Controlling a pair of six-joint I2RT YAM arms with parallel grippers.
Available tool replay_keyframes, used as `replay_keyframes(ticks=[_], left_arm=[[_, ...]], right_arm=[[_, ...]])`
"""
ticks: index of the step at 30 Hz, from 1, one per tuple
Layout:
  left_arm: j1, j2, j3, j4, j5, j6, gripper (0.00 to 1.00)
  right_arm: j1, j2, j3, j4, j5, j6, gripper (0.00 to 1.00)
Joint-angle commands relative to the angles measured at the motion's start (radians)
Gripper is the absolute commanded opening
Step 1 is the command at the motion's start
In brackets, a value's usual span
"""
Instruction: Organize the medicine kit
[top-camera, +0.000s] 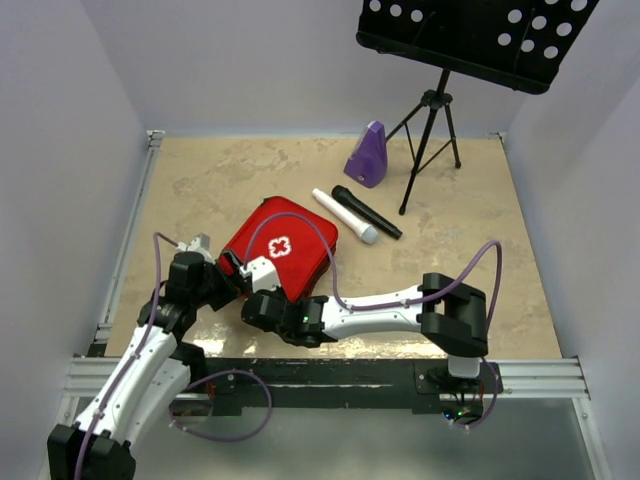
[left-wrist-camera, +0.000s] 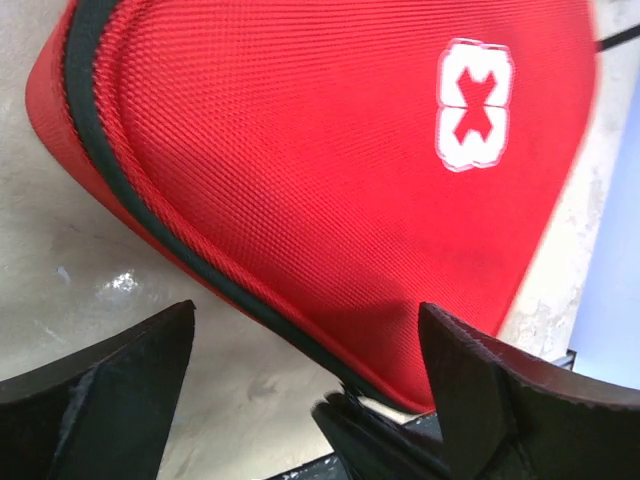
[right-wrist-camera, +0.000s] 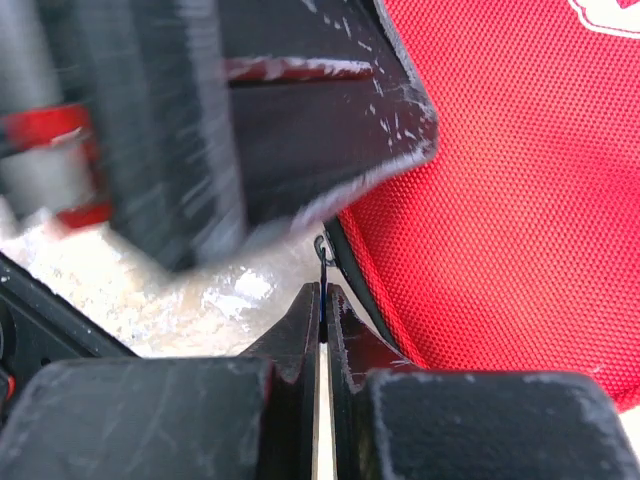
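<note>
At the lower left of the overhead view, our left gripper (top-camera: 222, 272) is spread open at the near corner of the medicine kit (top-camera: 285, 235). Its wrist view shows only the kit's zipped edge between the fingers, so it pins nothing. The kit lies left of centre on the table (top-camera: 200, 180), cross emblem (top-camera: 278, 247) up, apparently closed. Just right of that corner, our right gripper (right-wrist-camera: 324, 295) is clenched on what looks like the zipper pull (right-wrist-camera: 322, 255), a thin loop with little of it caught. We judge that a tug could slip off it. With the case unheld, the whole kit may drag along instead of unzipping, perhaps toward the white microphone (top-camera: 343, 215) just beyond it. The two grippers are crowded together, and we could knock them.
</note>
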Motion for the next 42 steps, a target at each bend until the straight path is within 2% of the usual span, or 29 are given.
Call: replay_keyframes(ticks=[1, 3, 7, 11, 20, 24, 30, 35, 36, 39, 40, 42], left_arm=[[-0.004, 0.11, -0.016, 0.13, 0.0, -0.014, 0.89], [-0.004, 0.164, -0.02, 0.174, -0.028, -0.017, 0.8], [-0.003, 0.282, -0.008, 0.24, -0.072, -0.01, 0.54], [0.004, 0.369, 0.018, 0.296, -0.096, -0.004, 0.46], [0.088, 0.497, 0.093, 0.322, -0.097, 0.076, 0.09], [0.123, 0.549, 0.131, 0.32, -0.094, 0.117, 0.0], [0.191, 0.666, 0.225, 0.329, -0.076, 0.16, 0.0], [0.255, 0.724, 0.326, 0.29, -0.079, 0.22, 0.02], [0.27, 0.719, 0.338, 0.284, -0.076, 0.231, 0.09], [0.292, 0.687, 0.368, 0.239, -0.027, 0.26, 0.5], [0.294, 0.663, 0.368, 0.224, -0.001, 0.263, 0.6], [0.292, 0.579, 0.334, 0.205, 0.044, 0.242, 0.73]], right_arm=[[0.002, -0.078, -0.031, -0.001, -0.003, 0.016, 0.0], [0.002, -0.101, -0.071, -0.024, -0.003, 0.049, 0.0], [0.002, -0.156, -0.156, -0.068, 0.006, 0.119, 0.0], [0.002, -0.218, -0.245, -0.108, 0.001, 0.19, 0.0], [-0.021, -0.348, -0.367, -0.248, 0.041, 0.355, 0.0], [-0.07, -0.394, -0.421, -0.21, 0.006, 0.372, 0.0], [-0.178, -0.492, -0.512, -0.101, -0.078, 0.353, 0.0], [-0.201, -0.509, -0.499, -0.161, -0.02, 0.357, 0.0], [-0.201, -0.511, -0.498, -0.164, -0.017, 0.354, 0.0], [-0.201, -0.492, -0.476, -0.158, -0.009, 0.319, 0.0], [-0.198, -0.479, -0.464, -0.147, -0.018, 0.297, 0.0], [-0.184, -0.439, -0.431, -0.127, -0.029, 0.27, 0.0]])
